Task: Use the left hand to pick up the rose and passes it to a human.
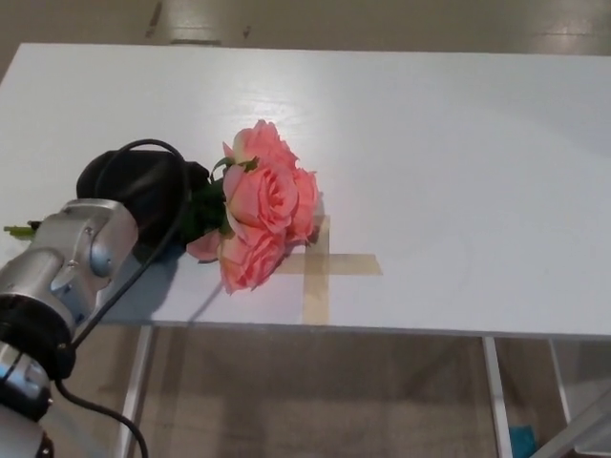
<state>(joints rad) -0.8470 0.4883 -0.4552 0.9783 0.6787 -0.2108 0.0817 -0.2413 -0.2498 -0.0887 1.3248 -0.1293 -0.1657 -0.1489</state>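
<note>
Bright, even light from above washes the white table (458, 143) with a mild sheen. The rose (260, 205) throws a soft shadow toward the near edge. Focus is fairly sharp throughout.

Salmon-pink rose (260, 212) with dark green leaves, black left hand (143, 196), white table (458, 162), tan tape cross (320, 267)

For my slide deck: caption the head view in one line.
Left hand holds the rose low over a white table, beside a tape cross.
</note>
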